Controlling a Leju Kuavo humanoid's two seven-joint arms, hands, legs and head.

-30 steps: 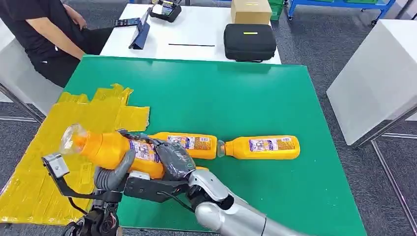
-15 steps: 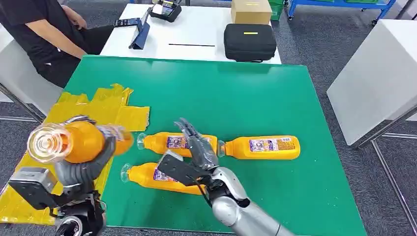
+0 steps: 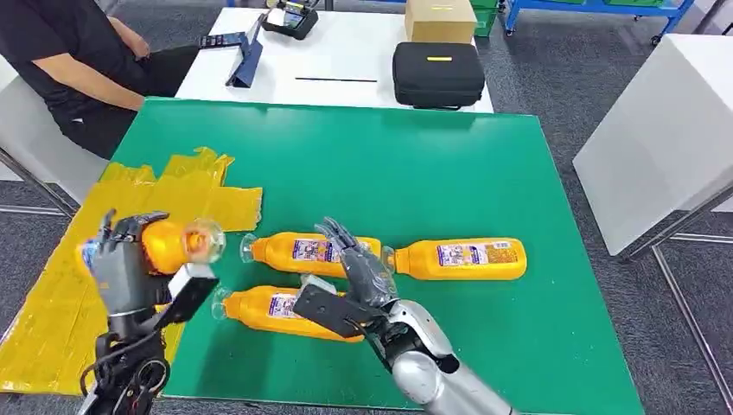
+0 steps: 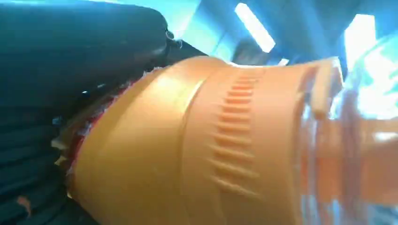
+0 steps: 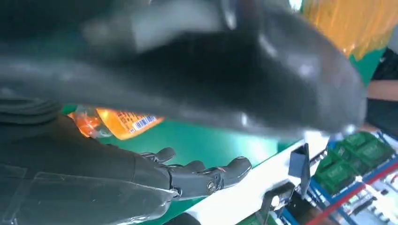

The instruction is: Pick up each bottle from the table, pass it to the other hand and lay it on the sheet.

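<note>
While the left hand (image 3: 125, 268) is gripping one orange bottle (image 3: 168, 245) above the yellow sheet (image 3: 52, 320), its long axis is running left to right; the right hand (image 3: 354, 268), hovering open-fingered, is farther away.

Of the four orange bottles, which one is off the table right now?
The bottle gripped by the left hand over the yellow sheet; the other three lie on their sides on the green table, beside the open right hand.

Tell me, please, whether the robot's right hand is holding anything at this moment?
No, it is open: the right hand hovers with fingers spread above the bottles lying on the green table, gripping none.
</note>
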